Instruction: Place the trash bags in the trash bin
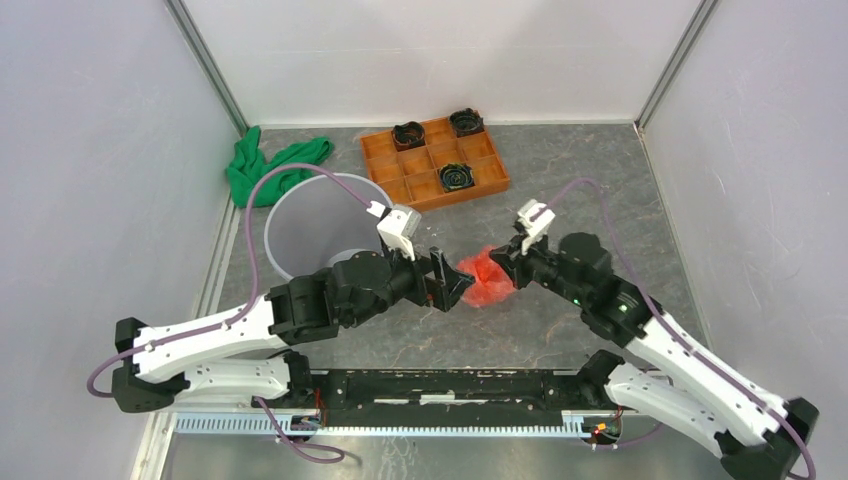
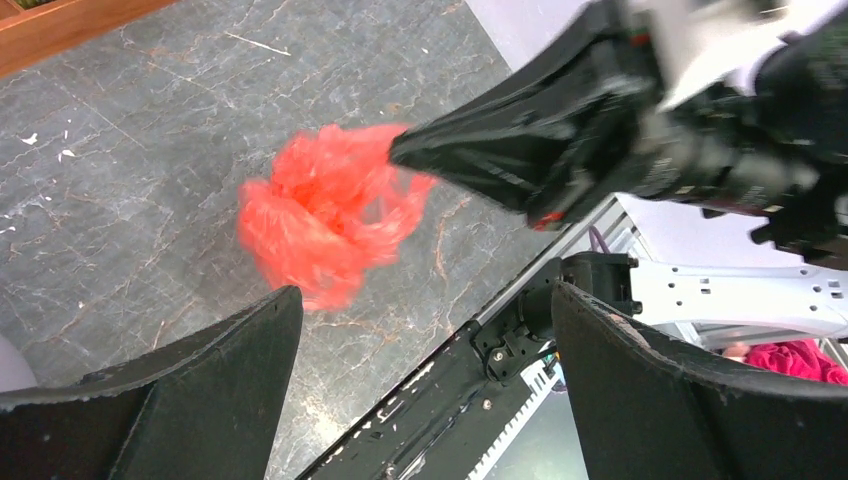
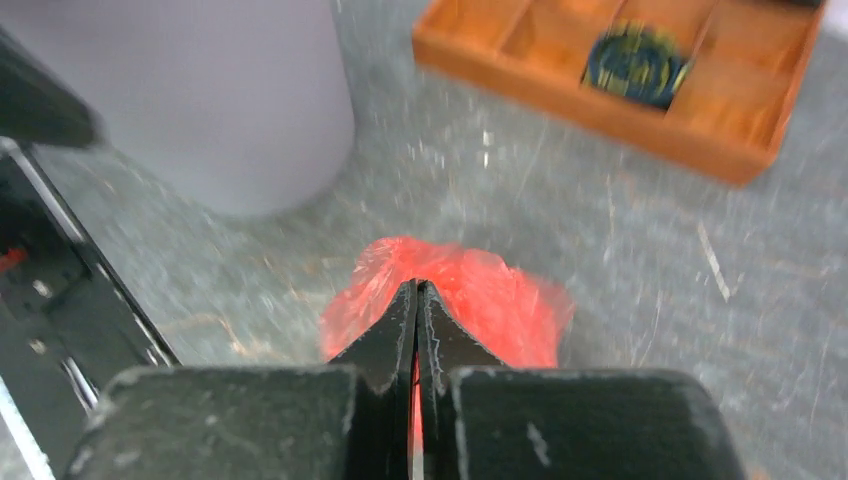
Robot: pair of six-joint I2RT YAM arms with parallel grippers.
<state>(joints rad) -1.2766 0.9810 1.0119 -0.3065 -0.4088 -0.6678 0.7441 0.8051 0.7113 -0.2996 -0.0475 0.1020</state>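
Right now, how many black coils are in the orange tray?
3 coils: one and another along the tray's far edge, a third in its near row. Every compartment shows, so none seems hidden.

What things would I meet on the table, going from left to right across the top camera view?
green cloth → grey bin → left gripper → red bag

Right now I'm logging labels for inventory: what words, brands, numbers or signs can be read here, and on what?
None can be read: no print shows on the trash bin, trash bag or orange tray.
Yellowish marks on a dark roll in the tray are too blurred to read.
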